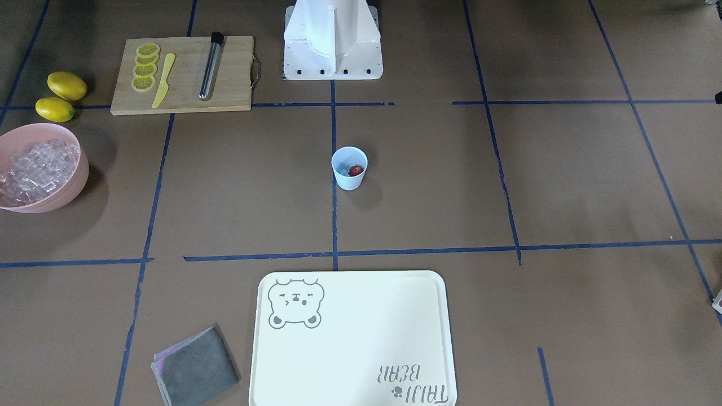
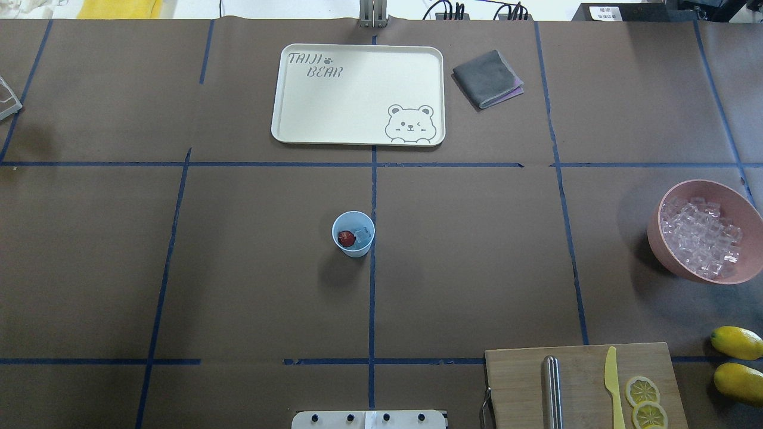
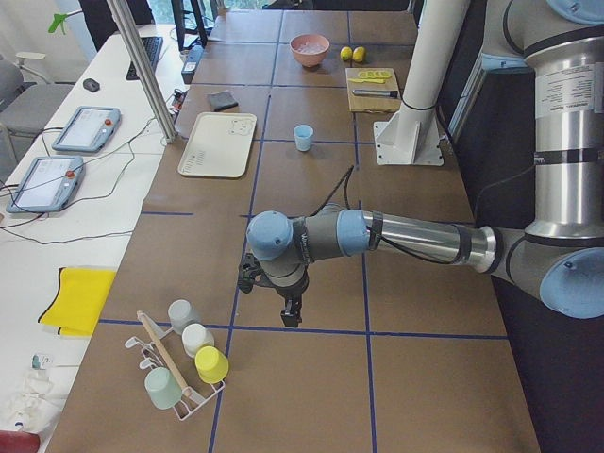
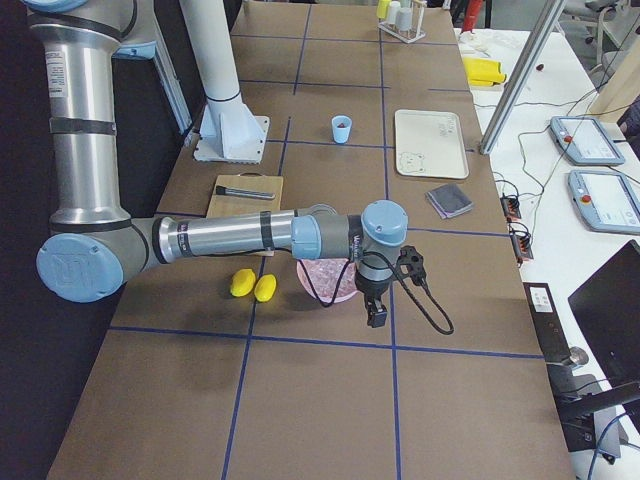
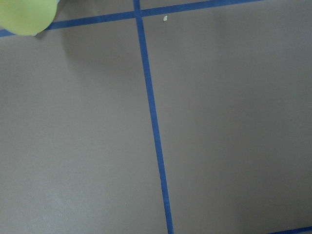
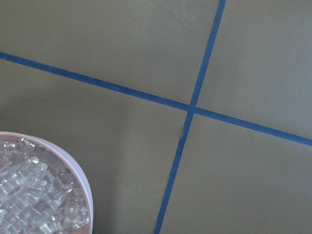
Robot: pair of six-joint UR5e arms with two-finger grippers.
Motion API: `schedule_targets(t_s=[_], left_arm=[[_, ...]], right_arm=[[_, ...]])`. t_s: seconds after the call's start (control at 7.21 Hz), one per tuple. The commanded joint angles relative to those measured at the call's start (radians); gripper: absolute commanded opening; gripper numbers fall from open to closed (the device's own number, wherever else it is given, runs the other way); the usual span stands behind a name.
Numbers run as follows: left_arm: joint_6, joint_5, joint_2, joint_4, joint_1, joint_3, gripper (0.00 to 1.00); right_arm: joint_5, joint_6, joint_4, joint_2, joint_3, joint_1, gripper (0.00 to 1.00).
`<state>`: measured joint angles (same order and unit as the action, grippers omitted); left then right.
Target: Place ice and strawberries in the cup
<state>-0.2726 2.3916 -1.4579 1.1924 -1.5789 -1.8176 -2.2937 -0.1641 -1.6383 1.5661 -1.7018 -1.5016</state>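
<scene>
The pale-blue cup point(image 1: 349, 176) stands upright mid-table, also in the overhead view point(image 2: 354, 250). Inside it lie the dark-red strawberry point(image 1: 356, 170) point(image 2: 346, 239) and a clear ice cube point(image 2: 362, 236). More ice point(image 2: 703, 238) fills the pink bowl point(image 2: 667, 253). My left gripper point(image 3: 291, 316) hangs over bare table far from the cup, near a cup rack; it shows only in the exterior left view, so I cannot tell its state. My right gripper point(image 4: 376, 318) hangs beside the pink bowl point(image 4: 325, 285), only in the exterior right view; I cannot tell its state.
A wooden board point(image 2: 584, 387) holds lemon slices point(image 2: 642, 390), a yellow knife point(image 2: 612, 381) and a metal rod point(image 2: 551, 393). Two lemons point(image 2: 738, 342) lie beside it. A white bear tray point(image 2: 334, 119) and grey cloth point(image 2: 487, 78) sit at the far side. A cup rack point(image 3: 184, 363) stands near my left gripper.
</scene>
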Motion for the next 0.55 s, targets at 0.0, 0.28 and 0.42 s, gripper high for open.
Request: schedule_targets(t_s=[0.0,0.28,0.42], left_arm=[[-0.005,0.000,-0.002,-0.060,-0.010,0.003,1.00],[-0.002,-0.002,-0.047,-0.056,-0.010,0.015,1.00],[-0.004,-0.002,-0.096,-0.053,-0.010,0.064,1.00]], right_arm=[[-0.024,0.000,-0.005,-0.003,0.001,0.000,1.00],[-0.027,0.000,0.000,0.002,0.001,0.000,1.00],[-0.027,0.000,-0.003,-0.011,0.010,0.000,1.00]])
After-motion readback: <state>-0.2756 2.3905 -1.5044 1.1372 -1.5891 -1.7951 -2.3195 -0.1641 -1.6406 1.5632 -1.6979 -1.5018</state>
